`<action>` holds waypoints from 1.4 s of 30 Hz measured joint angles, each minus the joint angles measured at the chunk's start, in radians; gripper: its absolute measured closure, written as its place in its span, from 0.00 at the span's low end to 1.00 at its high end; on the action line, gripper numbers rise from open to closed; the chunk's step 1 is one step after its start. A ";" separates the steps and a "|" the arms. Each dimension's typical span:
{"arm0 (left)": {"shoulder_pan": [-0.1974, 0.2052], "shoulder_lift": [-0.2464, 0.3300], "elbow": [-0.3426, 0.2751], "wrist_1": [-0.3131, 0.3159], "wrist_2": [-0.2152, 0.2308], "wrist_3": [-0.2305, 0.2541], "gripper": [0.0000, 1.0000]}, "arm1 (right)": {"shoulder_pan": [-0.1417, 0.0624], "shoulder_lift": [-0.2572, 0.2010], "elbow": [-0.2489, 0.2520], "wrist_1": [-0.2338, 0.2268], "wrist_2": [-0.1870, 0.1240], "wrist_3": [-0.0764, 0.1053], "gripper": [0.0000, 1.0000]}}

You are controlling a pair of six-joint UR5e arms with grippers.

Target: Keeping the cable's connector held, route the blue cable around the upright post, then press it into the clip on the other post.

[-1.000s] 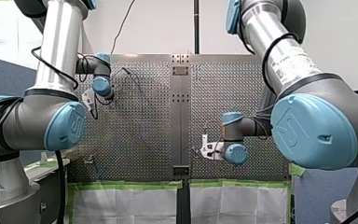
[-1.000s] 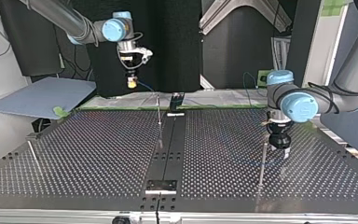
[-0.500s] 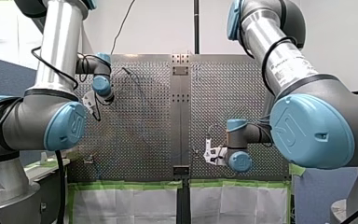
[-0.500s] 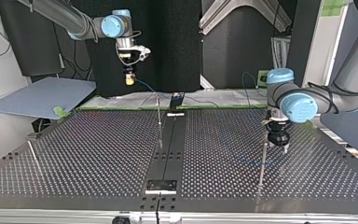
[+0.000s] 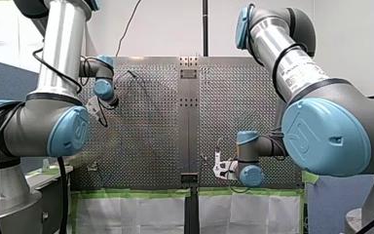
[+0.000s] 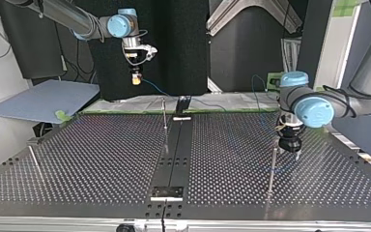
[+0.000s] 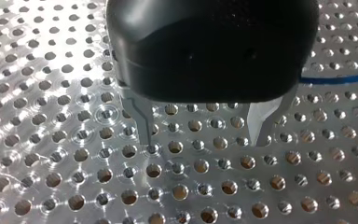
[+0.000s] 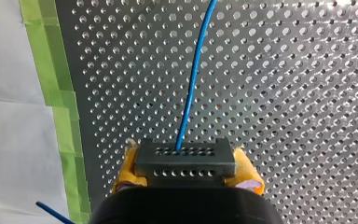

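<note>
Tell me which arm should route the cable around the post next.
Likely right: my right gripper is shut on the connector, the blue cable trailing from it. My left gripper is open, empty, over the table.

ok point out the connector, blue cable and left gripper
connector (image 8: 185,161): right wrist view, dark perforated face
blue cable (image 8: 193,79): right wrist view, stretch ahead of connector
left gripper (image 7: 201,139): left wrist view, between its fingertips

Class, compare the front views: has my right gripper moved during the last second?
Yes. In the front view, my right gripper has shifted down toward the green tape strip below it, and slightly to the view's right.
</note>
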 joint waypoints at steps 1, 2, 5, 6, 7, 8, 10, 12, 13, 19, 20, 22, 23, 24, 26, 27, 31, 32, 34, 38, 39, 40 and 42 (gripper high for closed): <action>0.003 0.000 0.000 0.000 0.010 -0.010 0.00 | 0.000 0.000 0.000 0.000 0.000 0.000 1.00; 0.004 0.000 0.000 0.000 0.017 -0.018 0.00 | 0.001 0.000 0.000 0.000 0.000 0.000 1.00; 0.010 0.004 0.000 0.000 0.043 -0.043 0.00 | 0.001 0.000 0.000 -0.001 0.000 -0.001 1.00; 0.012 0.006 0.000 -0.001 0.050 -0.051 0.00 | 0.002 0.000 0.000 -0.001 0.000 -0.001 1.00; 0.014 0.009 0.000 -0.002 0.061 -0.062 0.00 | 0.002 0.000 0.000 -0.002 0.001 -0.001 1.00; 0.016 0.012 0.000 -0.003 0.069 -0.070 0.00 | 0.002 0.000 0.000 -0.002 0.001 -0.001 1.00; 0.020 0.019 0.000 -0.008 0.081 -0.088 0.00 | 0.002 0.000 0.000 -0.005 0.001 -0.001 1.00; 0.023 0.023 0.000 -0.014 0.087 -0.102 0.00 | 0.001 0.000 0.000 -0.006 0.001 -0.001 1.00; 0.026 0.025 0.000 -0.020 0.091 -0.112 0.00 | 0.002 0.000 0.000 -0.007 0.001 -0.001 1.00; 0.039 0.027 0.000 -0.061 0.121 -0.160 0.00 | 0.001 0.001 0.000 -0.009 0.001 -0.001 1.00; 0.041 0.027 0.000 -0.068 0.125 -0.168 0.00 | 0.001 0.001 0.000 -0.009 0.000 -0.001 1.00; 0.047 0.027 0.000 -0.084 0.131 -0.183 0.00 | 0.001 0.001 0.000 -0.010 0.000 -0.001 1.00; 0.049 0.027 0.000 -0.090 0.133 -0.190 0.00 | 0.002 0.001 0.000 -0.010 0.000 -0.001 1.00; 0.052 0.027 0.000 -0.097 0.137 -0.197 0.00 | 0.002 0.001 0.000 -0.010 -0.001 -0.001 1.00; 0.058 0.027 0.000 -0.114 0.148 -0.214 0.00 | 0.002 0.001 0.000 -0.011 -0.001 -0.001 1.00; 0.060 0.028 0.000 -0.121 0.154 -0.221 0.00 | 0.002 0.001 0.000 -0.011 -0.002 -0.001 1.00; 0.068 0.032 -0.001 -0.156 0.175 -0.256 0.00 | 0.002 0.001 0.000 -0.011 -0.002 -0.001 1.00; 0.070 0.033 -0.001 -0.163 0.178 -0.262 0.00 | 0.002 0.001 0.000 -0.011 -0.002 -0.001 1.00; 0.075 0.035 -0.002 -0.180 0.185 -0.267 0.00 | 0.002 0.001 0.000 -0.011 -0.002 -0.002 1.00; 0.086 0.046 -0.017 -0.200 0.199 -0.268 0.00 | 0.002 0.001 0.000 -0.011 -0.002 -0.002 1.00; 0.089 0.050 -0.023 -0.200 0.203 -0.268 0.00 | 0.002 0.001 0.000 -0.011 -0.002 -0.002 1.00; 0.093 0.056 -0.031 -0.199 0.207 -0.269 0.00 | 0.002 0.000 0.000 -0.011 -0.002 -0.002 1.00; 0.097 0.066 -0.044 -0.196 0.218 -0.269 0.00 | 0.002 0.001 0.000 -0.011 -0.002 -0.002 1.00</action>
